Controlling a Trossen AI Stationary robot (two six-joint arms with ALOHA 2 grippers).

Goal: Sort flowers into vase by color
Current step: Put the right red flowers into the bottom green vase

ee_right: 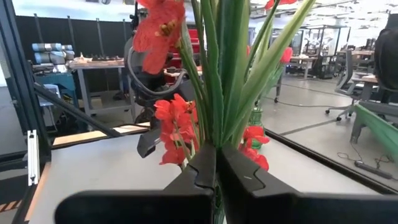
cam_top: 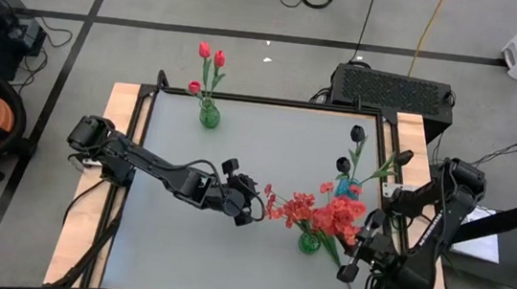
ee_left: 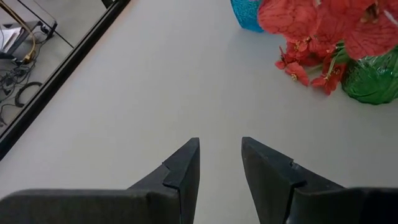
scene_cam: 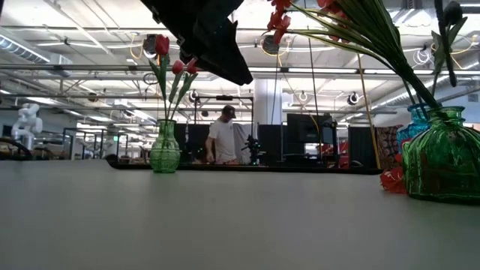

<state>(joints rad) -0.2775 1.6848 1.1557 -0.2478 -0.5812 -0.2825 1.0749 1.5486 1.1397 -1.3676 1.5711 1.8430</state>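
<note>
A bushy bunch of red blossoms [cam_top: 326,214] leans over a green vase [cam_top: 309,242] at the table's near right; in the low view its stems [scene_cam: 390,52] run down to that vase's mouth [scene_cam: 439,112]. My right gripper [cam_top: 355,256] is shut on the stems of a second red bunch. My left gripper [cam_top: 253,211] is open and empty above mid-table, just left of the blossoms. Three black tulips [cam_top: 357,133] stand in a blue vase [cam_top: 350,187]. Red-pink tulips [cam_top: 210,56] stand in another green vase [cam_top: 209,115] at the far edge. My right gripper pinches the bundle of green stems [ee_right: 216,134] between its two shut fingers [ee_right: 199,168]. The stems rise past the fingertips and fan out to the blossoms [ee_right: 163,31]. Whether the held stems' lower ends stand inside the green vase cannot be told.
Bare tabletop [cam_top: 238,152] lies between the far vase and my left arm. A black box [cam_top: 391,88] sits beyond the far right corner. A person [scene_cam: 223,135] stands in the room behind the table. Some red blossoms [ee_left: 305,62] hang low by the vase.
</note>
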